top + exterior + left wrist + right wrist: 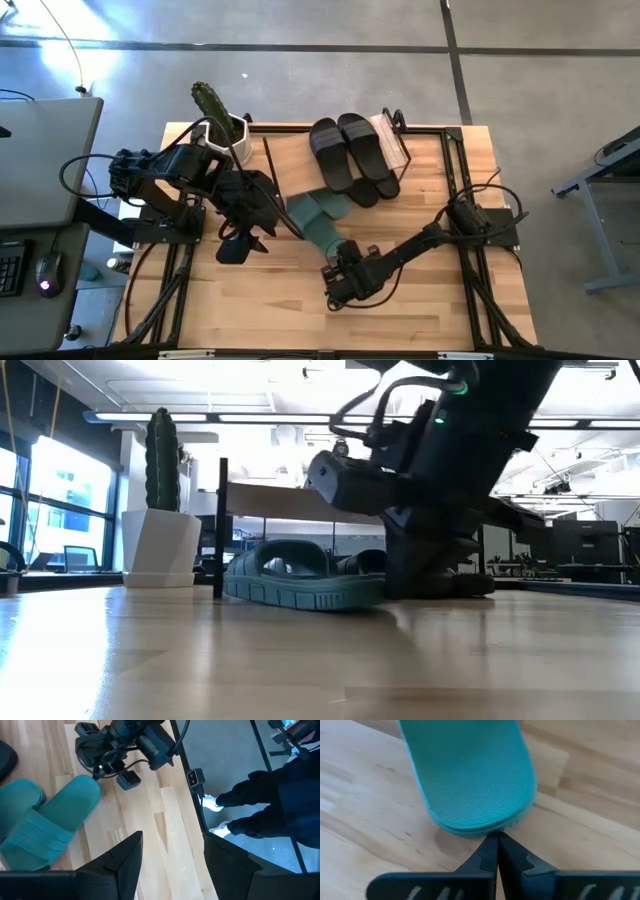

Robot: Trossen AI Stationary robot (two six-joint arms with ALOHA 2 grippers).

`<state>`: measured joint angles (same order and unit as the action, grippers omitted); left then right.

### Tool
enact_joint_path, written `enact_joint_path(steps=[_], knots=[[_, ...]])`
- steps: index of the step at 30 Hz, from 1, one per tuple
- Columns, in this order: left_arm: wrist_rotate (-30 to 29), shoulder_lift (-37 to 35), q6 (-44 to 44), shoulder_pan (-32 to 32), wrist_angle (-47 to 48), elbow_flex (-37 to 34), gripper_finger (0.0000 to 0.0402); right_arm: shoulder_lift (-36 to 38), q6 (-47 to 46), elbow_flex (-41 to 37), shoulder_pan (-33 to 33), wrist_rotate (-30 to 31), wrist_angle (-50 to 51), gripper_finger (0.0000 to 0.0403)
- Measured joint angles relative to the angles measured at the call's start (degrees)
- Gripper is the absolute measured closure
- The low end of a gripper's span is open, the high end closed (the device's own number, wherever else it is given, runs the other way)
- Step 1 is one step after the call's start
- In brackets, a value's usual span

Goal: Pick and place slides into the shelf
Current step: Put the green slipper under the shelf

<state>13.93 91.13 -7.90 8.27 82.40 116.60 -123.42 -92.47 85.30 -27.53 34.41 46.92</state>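
Two sage green slides (318, 218) lie sole down on the table between the arms; the nearer one shows in the right wrist view (470, 775) and the left wrist view (55, 822). Black slides (348, 152) sit on the shelf (392, 140) at the far edge. My right gripper (337, 272) is shut, at the near end of a green slide. My left gripper (170, 865) is open and hovers over bare table to the left of the green slides (245, 245). My right gripper's shut fingertips (490, 845) meet the rounded heel end (485, 831) of the green slide at its rim, coming low from the table's near side and along the slide's length. The slide lies flat on the table.
A white pot with a cactus (222, 125) stands at the far left corner, beside the shelf. Black frame rails (455, 170) and cables run along the table's sides. A person's dark legs and shoes (250, 800) show beyond the table edge. Bare wood lies along the near edge (290, 320).
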Motion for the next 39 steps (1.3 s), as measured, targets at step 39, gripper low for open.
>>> enact_joint_path(steps=[39], knots=[[0.0, 0.0, 0.0, 0.0, 0.0, 0.0, 0.0208, 0.4, 28.7, 0.3, 12.0, -4.2, -16.6, 0.0403]])
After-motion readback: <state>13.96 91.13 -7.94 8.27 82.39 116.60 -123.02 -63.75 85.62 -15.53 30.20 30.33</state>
